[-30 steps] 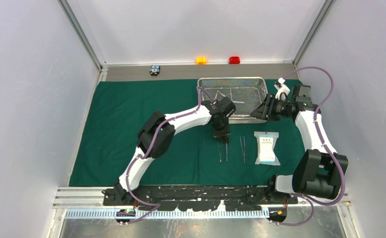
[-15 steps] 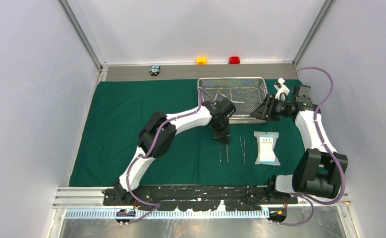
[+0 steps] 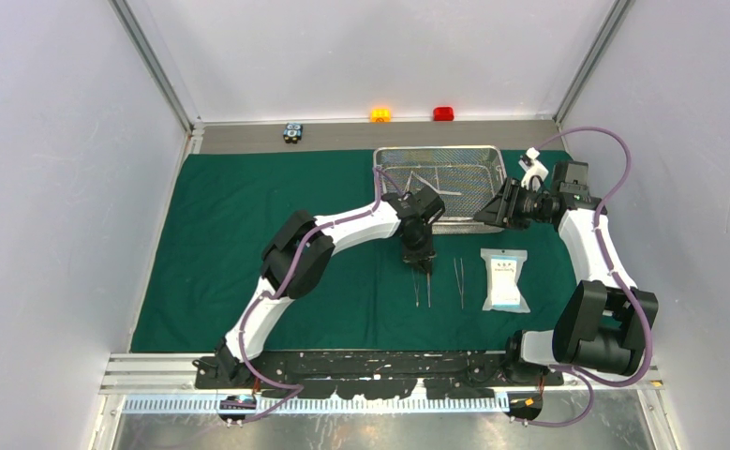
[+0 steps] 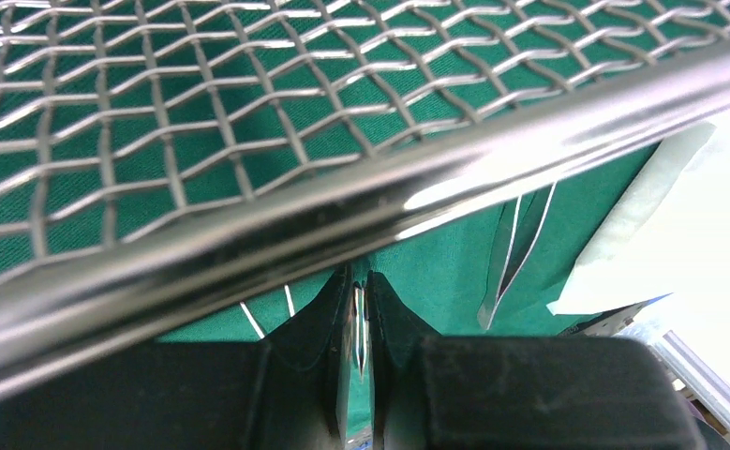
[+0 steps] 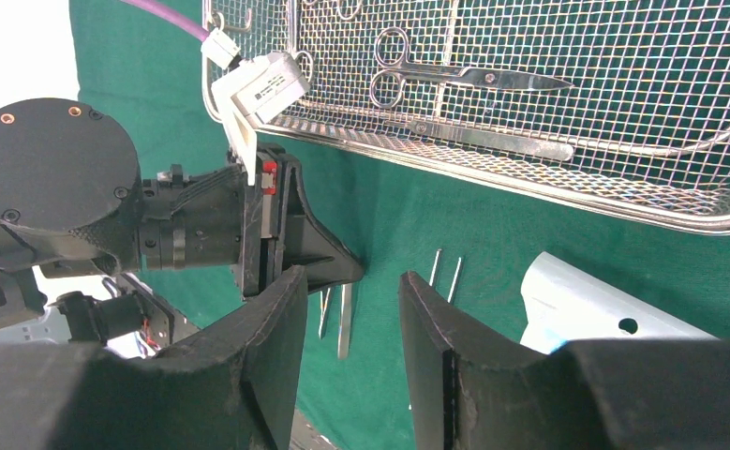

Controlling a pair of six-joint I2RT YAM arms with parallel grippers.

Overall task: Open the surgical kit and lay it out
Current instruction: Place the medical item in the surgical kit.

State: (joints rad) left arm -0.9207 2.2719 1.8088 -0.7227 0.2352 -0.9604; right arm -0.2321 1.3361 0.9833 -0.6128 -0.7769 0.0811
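The dark green cloth [image 3: 248, 244] lies spread flat. At its back stands the wire-mesh tray [image 3: 436, 152], with scissors [image 5: 464, 77] and a flat steel instrument [image 5: 492, 141] inside. My left gripper [image 3: 423, 265] hangs just in front of the tray, shut on slim steel tweezers [image 4: 359, 323] that point down at the cloth. Two more tweezers [image 3: 459, 281] [image 3: 415, 291] lie on the cloth either side of it. Right of them lies the white-blue packet [image 3: 506, 279]. My right gripper [image 5: 351, 309] is open and empty, at the tray's front right corner, facing the left gripper.
Orange [image 3: 379, 114], red [image 3: 444, 113] and black-blue [image 3: 292, 132] blocks sit on the grey strip behind the cloth. White walls close in on both sides. The tray rim [image 4: 492, 178] crosses close above the left fingers.
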